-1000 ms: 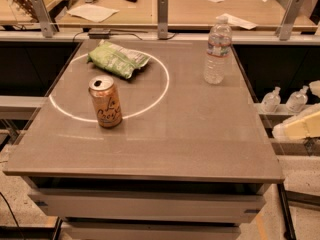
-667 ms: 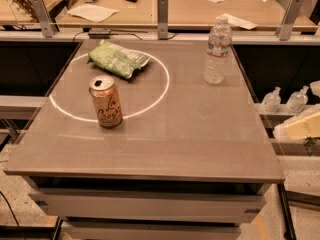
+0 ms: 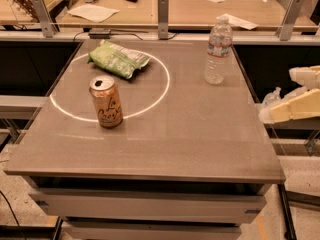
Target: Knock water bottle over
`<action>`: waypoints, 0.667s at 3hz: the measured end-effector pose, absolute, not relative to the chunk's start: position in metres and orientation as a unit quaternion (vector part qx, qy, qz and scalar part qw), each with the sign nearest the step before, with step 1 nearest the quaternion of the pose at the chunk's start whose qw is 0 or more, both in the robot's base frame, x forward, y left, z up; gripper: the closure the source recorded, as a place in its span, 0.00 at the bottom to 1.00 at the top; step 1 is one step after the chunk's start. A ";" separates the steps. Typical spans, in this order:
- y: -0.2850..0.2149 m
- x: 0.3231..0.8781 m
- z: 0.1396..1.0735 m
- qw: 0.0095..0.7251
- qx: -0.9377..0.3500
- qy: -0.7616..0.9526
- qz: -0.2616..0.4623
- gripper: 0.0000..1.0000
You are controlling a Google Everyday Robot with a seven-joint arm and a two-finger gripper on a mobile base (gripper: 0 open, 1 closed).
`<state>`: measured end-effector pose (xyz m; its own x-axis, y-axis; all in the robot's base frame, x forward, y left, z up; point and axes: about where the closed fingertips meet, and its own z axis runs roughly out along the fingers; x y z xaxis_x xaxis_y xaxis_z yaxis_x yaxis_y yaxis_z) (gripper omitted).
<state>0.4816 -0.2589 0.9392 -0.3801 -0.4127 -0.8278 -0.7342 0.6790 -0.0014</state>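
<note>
The water bottle (image 3: 218,50) stands upright near the far right corner of the grey table (image 3: 165,139). It is clear and ribbed, with a white cap and a pale label band. My gripper (image 3: 280,110), cream and white, is off the table's right edge. It is lower and to the right of the bottle and well apart from it.
An orange drink can (image 3: 106,102) stands left of centre on a white circle line. A green snack bag (image 3: 118,59) lies inside the circle at the back. A small clear bottle (image 3: 272,97) sits just past the right edge. A wooden counter (image 3: 185,6) with papers runs behind.
My gripper has shifted a little left and up in the view, closer to the table's right edge. The bottle, can and bag have not moved.
</note>
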 end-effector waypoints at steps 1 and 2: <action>-0.245 0.507 0.940 0.449 -0.403 0.765 0.226 0.00; -0.240 0.533 0.934 0.462 -0.424 0.733 0.261 0.00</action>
